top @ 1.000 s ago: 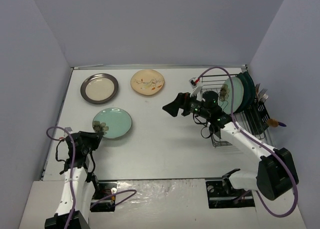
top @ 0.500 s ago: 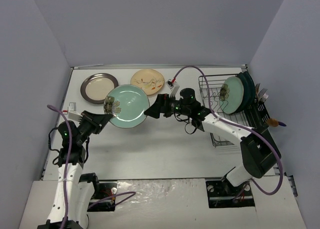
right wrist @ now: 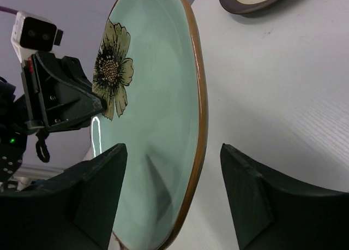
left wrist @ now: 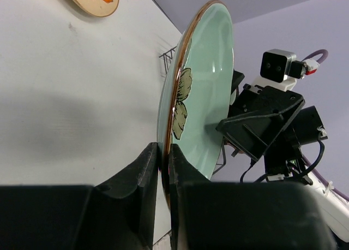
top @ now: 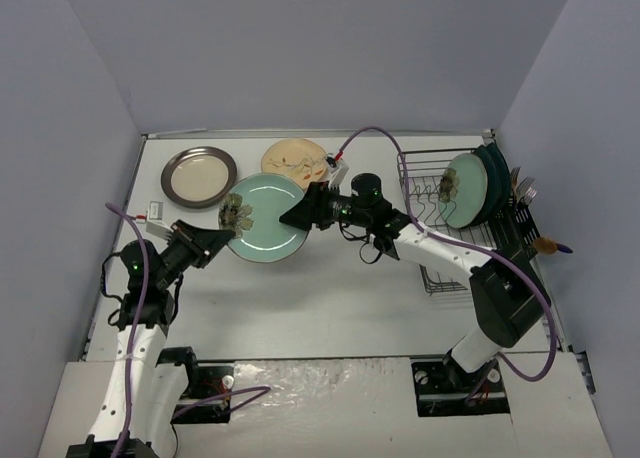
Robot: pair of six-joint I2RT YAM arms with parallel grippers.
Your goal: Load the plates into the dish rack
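I read this as a mid-air handover. My left pincer [top: 213, 240] is clamped on the rim of a mint-green plate [top: 268, 218], held tilted on edge above the bench [top: 330, 298] at centre-left of the top view. The right pincer [top: 300, 214] stands with its fingers apart, straddling the opposite rim without gripping. Next, I judge, the right must close firmly before the left lets go, then carry the plate to the dish rack [top: 440, 278] at the right, where a matching plate [top: 462, 190] and dark teal plates [top: 497, 178] stand among thin wire tines. The held plate is round, glossy-glazed and brown-edged with a painted flower, so probably slippery. A cream floral plate [top: 285, 156] and a grey-rimmed plate [top: 199, 176] lie flat at upper left.
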